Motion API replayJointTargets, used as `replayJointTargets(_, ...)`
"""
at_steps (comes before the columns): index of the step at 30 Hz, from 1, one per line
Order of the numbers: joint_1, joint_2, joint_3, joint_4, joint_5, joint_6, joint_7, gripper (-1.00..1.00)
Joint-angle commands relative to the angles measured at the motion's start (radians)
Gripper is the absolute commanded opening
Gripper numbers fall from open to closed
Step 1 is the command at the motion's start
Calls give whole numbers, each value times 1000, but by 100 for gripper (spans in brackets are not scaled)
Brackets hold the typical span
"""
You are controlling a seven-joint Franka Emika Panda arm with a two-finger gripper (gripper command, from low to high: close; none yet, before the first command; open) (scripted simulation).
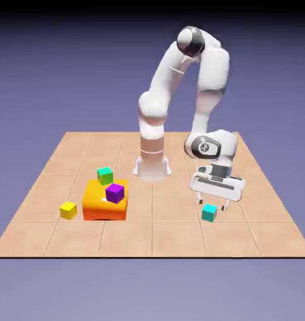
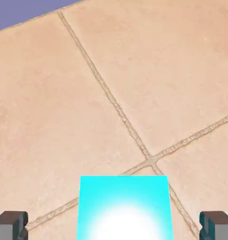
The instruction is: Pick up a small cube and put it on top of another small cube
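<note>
We see the white arm rise from its base, climb to a high elbow near the top of the exterior view, then fold down toward that view's right. The wrist is bent low and the hand points down. The pincer [image 1: 213, 203] hangs low with its jaws spread wide. In the hand view both grey fingertips [image 2: 11, 225] sit at the bottom corners, well apart.

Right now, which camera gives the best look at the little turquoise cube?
The hand view: the turquoise cube fills the bottom middle, large and bright, between the open gripper tips. The exterior view shows the same cube only as a tiny block on the table below the gripper.
</note>
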Motion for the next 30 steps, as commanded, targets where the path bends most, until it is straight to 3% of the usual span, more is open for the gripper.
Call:
replayJointTargets(1,-27,-36,26,9,9,30,2,0)
replayJointTargets(2,-28,-37,27,9,10,31,2,0)
replayJointTargets(3,-28,-37,27,9,10,31,2,-100)
replayJointTargets(13,215,289,-205,-69,-75,-236,-17,-100)
replayJointTargets(30,490,224,-821,-97,130,-448,-158,-100)
